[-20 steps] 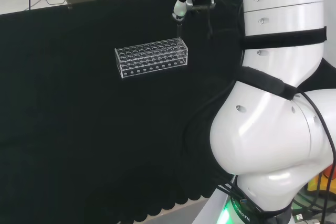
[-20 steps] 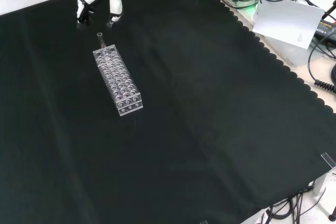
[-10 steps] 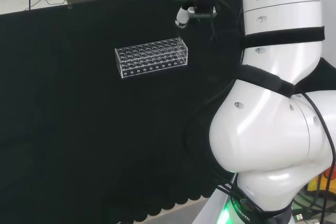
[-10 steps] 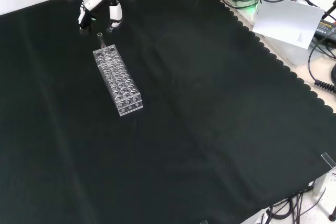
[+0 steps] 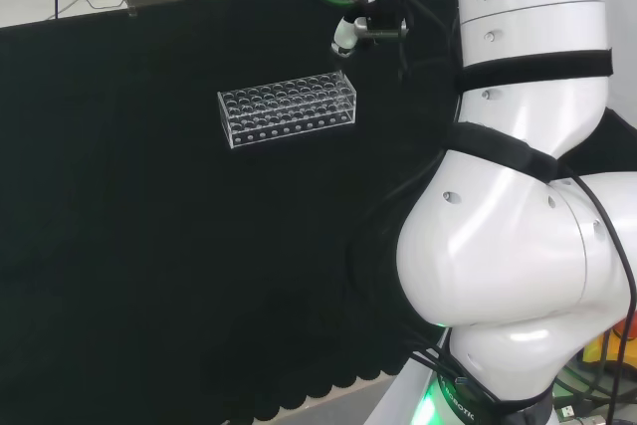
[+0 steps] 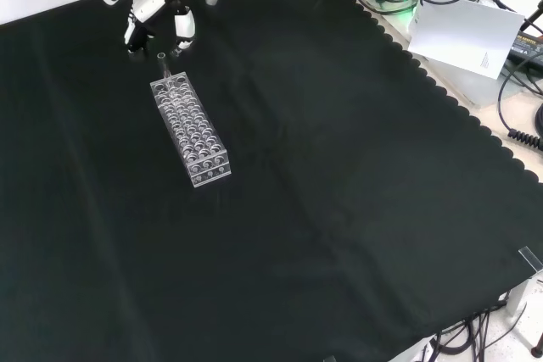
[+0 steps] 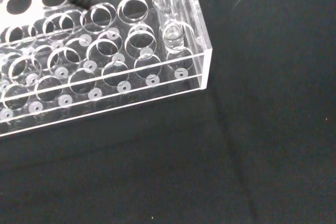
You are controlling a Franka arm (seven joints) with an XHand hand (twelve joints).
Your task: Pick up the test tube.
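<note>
I see a clear rack (image 6: 190,130) lying on the black surface (image 6: 339,192). In the front view it sits near the far left corner of the surface. The test tube (image 6: 163,64) stands upright in a hole at the far end of the rack, at its corner, and its open top sticks up above the rack. In the wrist view the test tube (image 7: 170,17) is in the corner hole of the rack (image 7: 105,56). The robot hand (image 6: 157,10) hangs just above the tube, with its fingers (image 6: 183,33) spread apart and pointing down on both sides of the tube's top. I see nothing held in it. In the head view the robot hand (image 5: 360,25) is above the rack's right end.
</note>
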